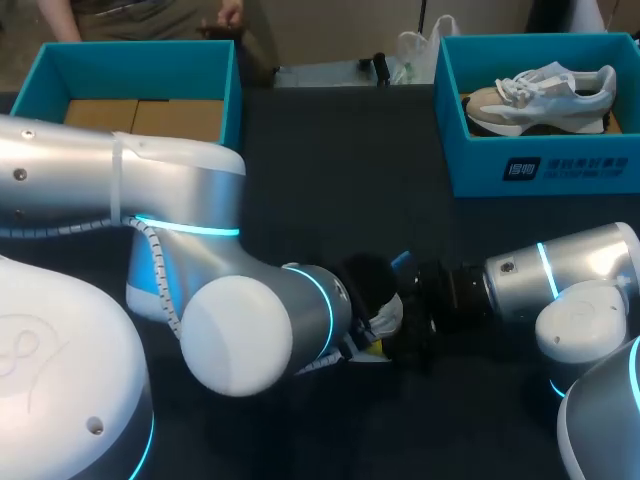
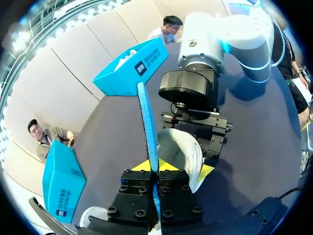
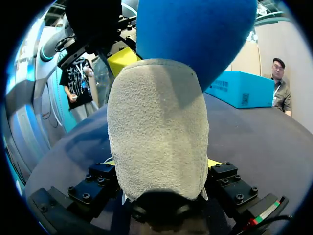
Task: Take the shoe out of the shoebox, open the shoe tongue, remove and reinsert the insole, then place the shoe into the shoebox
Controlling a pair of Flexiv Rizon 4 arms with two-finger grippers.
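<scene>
Presently: insole partly out of the shoe, both held at mid-tabletop

Item 1, shoe (image 3: 156,122). Pale suede and white. It is held low over the dark tabletop (image 1: 330,180) at front middle, where the two arms meet. The right fingers (image 2: 205,172) are clamped on it from two sides, with a yellow tip showing at each flank.

Item 2, insole (image 2: 146,122). Blue foam, seen edge-on from the left wrist. The left fingers (image 2: 142,165) are clenched partway along it, with one end standing free and the other down in the shoe.

Item 3, boxes. Two teal boxes sit at the far corners, well apart from the arms. The left box (image 1: 60,60) shows a cardboard floor. The right box (image 1: 540,170) carries a second shoe (image 1: 545,95), lying lengthwise.

Key relation. The insole's long axis runs straight out from the left fingers. The shoe lies just beside the pinched part, its white lining turned toward the foam. From the right wrist, the insole's broad free end rises beyond the shoe.

Assessment. The step in hand looks like the insole's removal or return. Tongue work and boxing cannot be judged from here. Reinsertion would call for the rest of the insole to be lined up with the opening while the right arm steadies the shoe. The left arm alone carries the foam.

Risk. Thin foam gripped partway along may buckle or snag on the collar
</scene>
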